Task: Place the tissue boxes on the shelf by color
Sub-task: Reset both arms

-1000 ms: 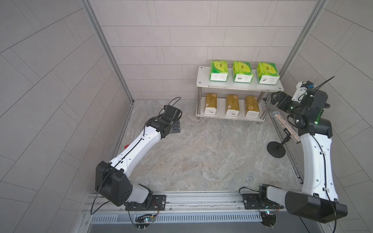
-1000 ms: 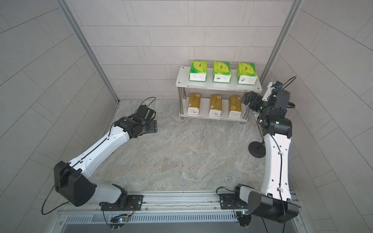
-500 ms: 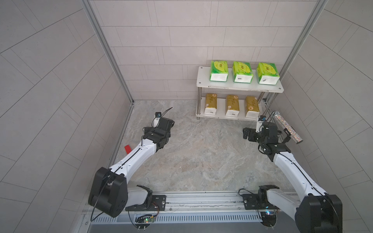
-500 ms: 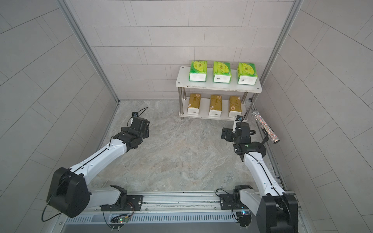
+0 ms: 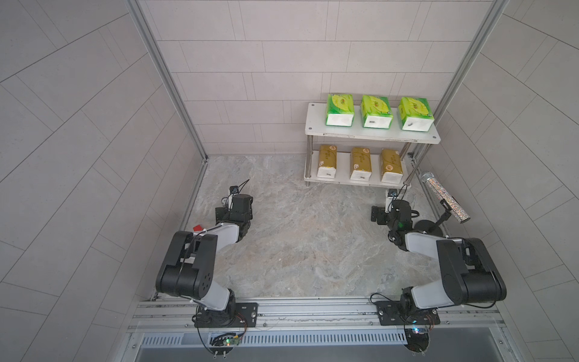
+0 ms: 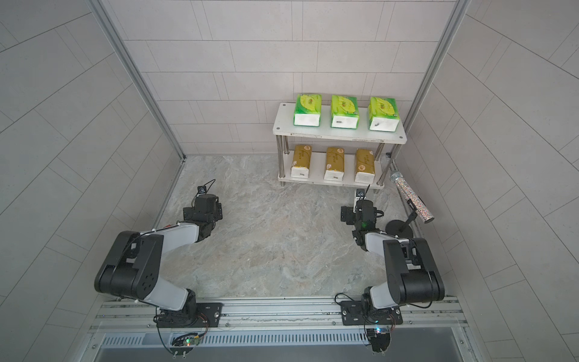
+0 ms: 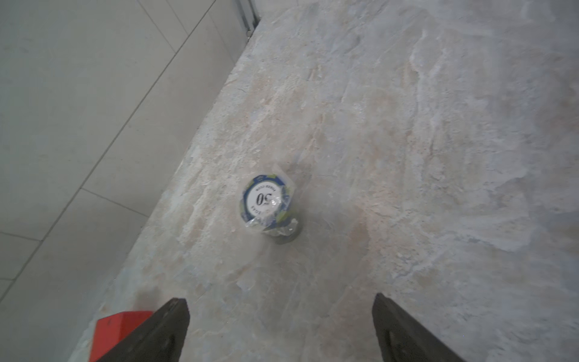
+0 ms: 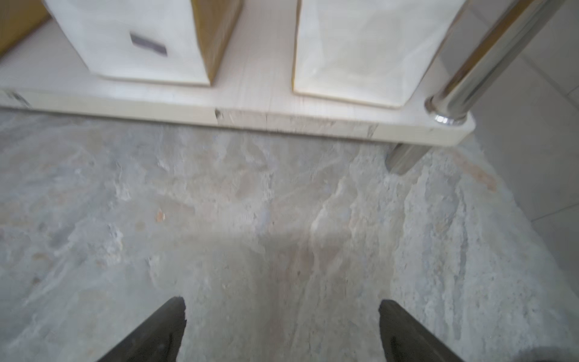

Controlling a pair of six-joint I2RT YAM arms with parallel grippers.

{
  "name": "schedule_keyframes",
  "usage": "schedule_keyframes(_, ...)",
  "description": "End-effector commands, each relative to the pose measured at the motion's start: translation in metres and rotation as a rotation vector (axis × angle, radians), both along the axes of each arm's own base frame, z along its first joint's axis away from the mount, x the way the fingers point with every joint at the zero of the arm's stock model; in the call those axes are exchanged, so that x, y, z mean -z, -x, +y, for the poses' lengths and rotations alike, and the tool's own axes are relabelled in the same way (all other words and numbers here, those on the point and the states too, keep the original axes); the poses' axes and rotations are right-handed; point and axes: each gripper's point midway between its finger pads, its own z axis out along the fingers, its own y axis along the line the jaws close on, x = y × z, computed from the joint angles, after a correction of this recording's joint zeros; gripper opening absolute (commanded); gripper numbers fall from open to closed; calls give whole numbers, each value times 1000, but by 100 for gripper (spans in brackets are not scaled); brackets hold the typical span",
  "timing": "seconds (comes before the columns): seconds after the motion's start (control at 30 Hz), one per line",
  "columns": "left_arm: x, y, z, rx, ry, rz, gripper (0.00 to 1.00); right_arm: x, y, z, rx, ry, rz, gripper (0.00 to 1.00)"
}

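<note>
while both arms sit folded low by the near rail (image 5: pixel 313 305), each claw is spread wide and holds nothing. the left claw (image 7: pixel 279 299) points down at bare floor (image 7: pixel 407 156) beside the left wall. a plastic-wrapped chip roll (image 7: pixel 268 202) stands just ahead of it, and a red block (image 7: pixel 122 329) by the wall shows partly behind one finger. the right claw (image 8: pixel 281 301) points at the floor, facing the lower board of the shelf (image 8: pixel 313 122), near it but not touching. beside the right arm, a glitter tube (image 5: pixel 445 197) leans on a small black stand, close to the shelf's front right post (image 5: pixel 413 166).

further back, the shelf stands in the far right corner. three gold packs (image 5: pixel 361 163) lie side by side on the lower board, apart from one another. three green packs (image 5: pixel 376 111) lie the same way on the top board. every pack has its long axis running front to back, with a white end turned toward the arms. both top views show no pack on the floor.

the sorting looks finished, with one colour per board. if a pack needed a nudge, the right arm is much the nearer, with the shelf straight ahead of its claw. the left arm is well apart from it. the post and the tube's stand are what the right arm would have to steer clear of.
</note>
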Motion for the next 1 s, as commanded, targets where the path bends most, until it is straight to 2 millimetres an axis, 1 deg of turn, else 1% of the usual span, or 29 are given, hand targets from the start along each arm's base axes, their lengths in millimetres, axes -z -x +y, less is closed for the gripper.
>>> schedule_keyframes(0.0,-22,-16,-11,109,69,-171,100,-9,-10,-5,10,34,-149,99)
schedule_keyframes(0.1,-13,-15,-21,205,119,-199,100,-6,-8,-6,12,23,-137,99)
schedule_keyframes(0.17,-13,-16,-21,210,128,-227,100,-7,-8,-5,11,21,-148,99)
schedule_keyframes(0.47,-13,-13,-24,237,122,-228,100,-7,-7,-6,15,27,-147,100)
schedule_keyframes(0.97,-13,-13,-23,223,123,-219,100,-7,-8,-6,15,30,-144,100)
